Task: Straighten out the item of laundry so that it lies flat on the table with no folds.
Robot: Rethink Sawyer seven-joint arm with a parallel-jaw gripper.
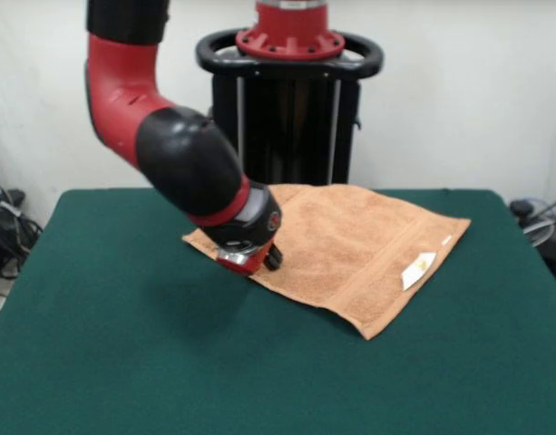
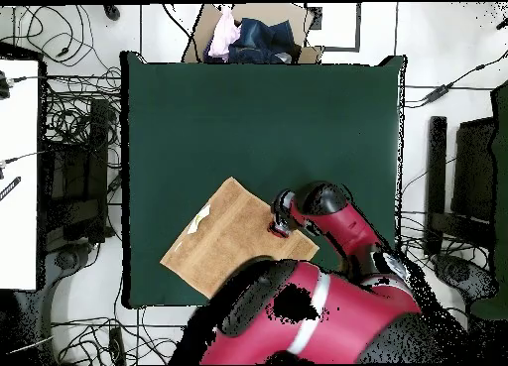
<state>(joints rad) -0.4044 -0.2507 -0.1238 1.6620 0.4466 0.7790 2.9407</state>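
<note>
Towel (image 1: pixel 350 245) spread on the green surface (image 1: pixel 123 362), toward its far side, label (image 1: pixel 418 269) showing. The gripper (image 1: pixel 252 260) sits low over 1 corner; it is closed. The towel looks nearly flat; the step in hand is probably smoothing that corner. Next: check for remaining folds.

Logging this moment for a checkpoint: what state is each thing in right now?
towel: spread flat on the table, no folds visible, label side up.
label: face up near one corner.
hand: down at the towel's edge; shut.
table: bears the towel.
</note>
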